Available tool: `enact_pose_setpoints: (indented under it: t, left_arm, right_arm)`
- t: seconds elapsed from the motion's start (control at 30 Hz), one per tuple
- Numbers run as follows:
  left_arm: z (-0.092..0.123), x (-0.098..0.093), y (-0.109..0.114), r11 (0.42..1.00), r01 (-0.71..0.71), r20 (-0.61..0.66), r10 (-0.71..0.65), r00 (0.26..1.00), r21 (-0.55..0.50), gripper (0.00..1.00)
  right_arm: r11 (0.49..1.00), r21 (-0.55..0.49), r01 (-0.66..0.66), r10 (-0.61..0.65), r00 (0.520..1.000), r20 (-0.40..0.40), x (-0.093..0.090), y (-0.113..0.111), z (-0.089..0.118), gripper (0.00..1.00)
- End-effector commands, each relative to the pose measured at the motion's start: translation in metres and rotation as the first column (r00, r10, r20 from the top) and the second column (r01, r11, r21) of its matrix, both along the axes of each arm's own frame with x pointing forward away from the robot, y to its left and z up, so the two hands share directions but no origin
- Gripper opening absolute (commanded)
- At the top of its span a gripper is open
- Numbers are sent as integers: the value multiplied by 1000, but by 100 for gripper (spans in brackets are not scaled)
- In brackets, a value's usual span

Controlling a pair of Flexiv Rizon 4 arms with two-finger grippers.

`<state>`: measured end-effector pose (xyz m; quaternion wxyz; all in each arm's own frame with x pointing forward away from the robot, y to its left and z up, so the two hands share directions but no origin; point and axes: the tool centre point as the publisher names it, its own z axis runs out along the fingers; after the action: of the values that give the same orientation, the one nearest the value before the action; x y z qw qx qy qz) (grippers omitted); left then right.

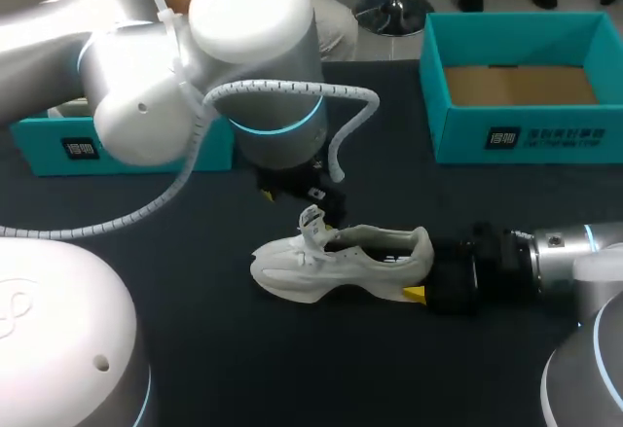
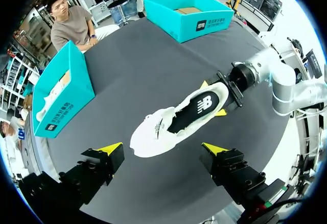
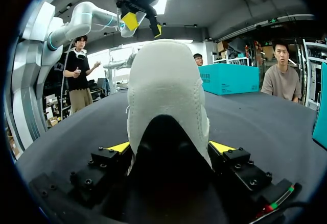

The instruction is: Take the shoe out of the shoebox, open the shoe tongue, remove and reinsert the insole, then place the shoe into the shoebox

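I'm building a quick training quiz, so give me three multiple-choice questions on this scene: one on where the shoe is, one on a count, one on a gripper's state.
1. Where is the white shoe? A in a box; B on the table; C on an arm.
2. How many teal boxes? A one; B two; C three.
3. The right gripper is: A shut on the shoe's heel; B open; C unseen.
Answers: B, it lies on the table; B, left box and right box; A, both fingers press the heel.
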<state>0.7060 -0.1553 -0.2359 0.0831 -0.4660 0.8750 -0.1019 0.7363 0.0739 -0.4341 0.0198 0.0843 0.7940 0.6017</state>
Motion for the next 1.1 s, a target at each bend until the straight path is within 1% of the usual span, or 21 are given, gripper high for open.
enact_pose_setpoints:
  t: [0.03,0.2,0.23,0.27,0.3,0.33,0.37,0.4,0.43,0.5,0.53,0.6,0.63,0.7,0.77,0.83,0.87,1.1]
  left_arm:
    - [-2,-1,5,1000,3,4,-3,1000,-11,100]
    - [-2,-1,5,1000,3,4,-3,1000,-11,100]
    - [0,-2,0,996,84,-6,-83,996,19,100]
    - [1,-2,-4,992,123,12,-124,992,35,100]
    - [1,-2,-7,982,173,17,-174,985,74,100]
    - [-2,-3,-13,953,258,-24,-257,966,160,100]
    - [-6,-4,-17,928,298,-14,-303,953,224,100]
    - [-7,-5,-19,914,353,-18,-357,934,200,100]
    - [-7,-5,-20,884,439,-61,-435,898,159,100]
    - [-9,-6,-23,839,513,-34,-516,856,183,100]
    - [-11,-7,-24,802,573,-61,-572,818,168,100]
    - [-13,-6,-28,743,653,-66,-651,756,150,100]
    - [-13,-7,-30,700,701,-62,-700,712,137,100]
    - [-12,-9,-33,617,785,-48,-783,620,57,100]
    - [-11,-10,-38,532,846,-40,-845,533,31,100]
    - [-12,-13,-44,434,900,-29,-900,435,40,100]
    - [-13,-14,-48,406,913,-45,-912,407,28,100]
    - [-13,-14,-48,406,913,-45,-912,407,28,100]
  right_arm:
    - [1000,-3,2,-2,1000,0,-2,1,-5,0]
    - [1000,-3,2,-2,1000,0,-2,1,-5,0]
    - [1000,-3,2,-2,1000,0,-2,1,-5,0]
    - [1000,-3,2,-2,1000,0,-2,1,-5,0]
    - [1000,-3,2,-2,1000,0,-2,1,-5,0]
    - [1000,-3,2,-2,1000,0,-2,1,-5,0]
    - [1000,-3,2,-2,1000,0,-2,1,-5,0]
    - [1000,-3,2,-2,1000,0,-2,1,-5,0]
    - [1000,-3,2,-2,1000,0,-2,1,-5,0]
    - [1000,-3,2,-2,1000,0,-2,1,-5,0]
    - [1000,-3,2,-2,1000,0,-2,1,-5,0]
    - [1000,-3,2,-2,1000,0,-2,1,-5,0]
    - [1000,-3,2,-2,1000,0,-2,1,-5,0]
    - [1000,-3,2,-2,1000,0,-2,1,-5,0]
    - [1000,-3,2,-2,1000,0,-2,1,-5,0]
    - [1000,-3,2,-2,1000,0,-2,1,-5,0]
    - [1000,-3,2,-2,1000,0,-2,1,-5,0]
    - [1000,-3,2,-2,1000,0,-2,1,-5,0]
